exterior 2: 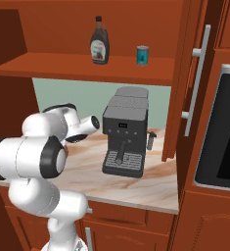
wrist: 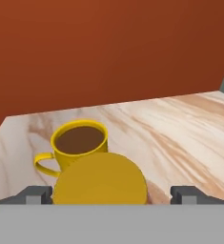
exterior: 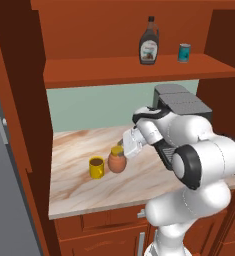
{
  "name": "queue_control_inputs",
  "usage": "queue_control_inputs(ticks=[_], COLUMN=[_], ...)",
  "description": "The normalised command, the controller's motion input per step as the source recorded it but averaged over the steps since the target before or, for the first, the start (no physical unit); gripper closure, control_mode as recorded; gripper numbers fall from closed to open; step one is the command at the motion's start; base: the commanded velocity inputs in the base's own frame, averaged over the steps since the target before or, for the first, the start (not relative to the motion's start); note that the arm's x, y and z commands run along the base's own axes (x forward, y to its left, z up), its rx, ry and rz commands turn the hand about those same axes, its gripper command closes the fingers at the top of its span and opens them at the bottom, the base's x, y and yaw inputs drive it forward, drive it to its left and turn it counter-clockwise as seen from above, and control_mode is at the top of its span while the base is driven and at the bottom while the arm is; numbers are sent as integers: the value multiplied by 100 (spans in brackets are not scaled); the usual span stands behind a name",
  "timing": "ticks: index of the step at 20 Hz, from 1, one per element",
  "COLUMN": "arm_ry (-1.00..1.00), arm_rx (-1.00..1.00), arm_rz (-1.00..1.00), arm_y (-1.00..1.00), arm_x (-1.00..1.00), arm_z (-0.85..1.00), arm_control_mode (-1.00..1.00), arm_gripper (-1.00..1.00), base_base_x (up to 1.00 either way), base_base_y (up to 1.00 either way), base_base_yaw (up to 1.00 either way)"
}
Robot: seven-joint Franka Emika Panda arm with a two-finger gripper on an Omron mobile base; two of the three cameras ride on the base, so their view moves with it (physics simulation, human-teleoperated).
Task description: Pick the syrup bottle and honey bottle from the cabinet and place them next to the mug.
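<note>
A white robot arm reaches over a marble counter (exterior: 79, 190) in a rendered kitchen; its gripper (exterior: 120, 147) sits at the honey bottle (exterior: 117, 161), which stands upright on the counter just beside the mug (exterior: 96, 167), at the mug's 3 o'clock in the left base view; whether bottle and mug touch cannot be told. In the hand view the bottle's yellow lid (wrist: 100, 183) lies between the 2 dark fingertips (wrist: 184, 194), with clear space only on its right, its left edge right at the left fingertip; the jaws stand wide apart and grip nothing. The yellow mug, dark inside, shows at the lid's 11 o'clock in that view, its handle pointing toward 9 o'clock.

The syrup bottle (exterior: 149, 46) stands upright on the open shelf of the cabinet (exterior: 139, 70), well above the counter; a small teal can (exterior: 184, 52) sits near it, at its 3 o'clock. In the right base view the same 2 items appear on the shelf, the bottle to the can's 9 o'clock.

A dark grey espresso machine (exterior 2: 125, 139) occupies the counter below the shelf, at the arm's 3 o'clock in the right base view; a black oven front (exterior 2: 224, 127) fills the far 3 o'clock edge of that view, beside a tall cabinet door with a long silver handle (exterior 2: 197, 73).
</note>
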Motion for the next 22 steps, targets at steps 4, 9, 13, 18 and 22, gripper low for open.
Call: queue_control_inputs(ticks=[4,9,13,18,22], arm_ry=[0,0,0,0,0], arm_rx=[0,0,0,0,0], arm_rz=[0,-1,-12,-22,-30], arm_y=[0,0,-1,-14,-29], arm_x=[-4,-22,-28,-44,-50], arm_z=[44,44,30,32,39], arm_control_mode=[-100,-100,-100,-100,-100], arm_gripper=[-100,-100,-100,-100,-100], base_base_x=[0,0,0,0,0], base_base_y=[0,0,0,0,0], base_base_yaw=[0,0,0,0,0])
